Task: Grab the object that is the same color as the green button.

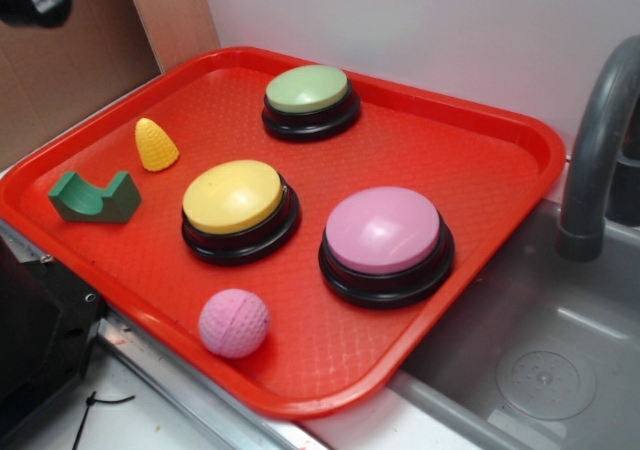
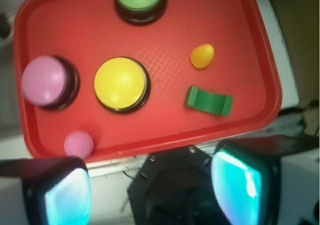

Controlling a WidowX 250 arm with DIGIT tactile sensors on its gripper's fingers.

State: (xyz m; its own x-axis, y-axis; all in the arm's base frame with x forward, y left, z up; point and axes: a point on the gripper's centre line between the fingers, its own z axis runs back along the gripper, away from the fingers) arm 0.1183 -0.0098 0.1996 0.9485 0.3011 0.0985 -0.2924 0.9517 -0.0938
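The gripper [image 2: 155, 190] hangs spread wide, empty, off the red plastic tray [image 2: 240, 130], apart from the small dark green notched block [image 2: 208, 100].

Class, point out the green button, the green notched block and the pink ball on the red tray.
Green button [image 1: 307, 88], exterior view, middle of its dome.
Green block [image 2: 208, 100], wrist view, middle of its notched face.
Pink ball [image 1: 234, 323], exterior view, middle of its dimpled surface.

Even, soft overhead light in both views; shadows short and faint. Exterior view sharp, mild sheen on pink button [image 1: 385, 230]. Wrist view softer: gripper [image 2: 152, 192] fingers blurred, pads glowing cyan; red tray [image 2: 240, 30] beyond them slightly washed, edges hazy.
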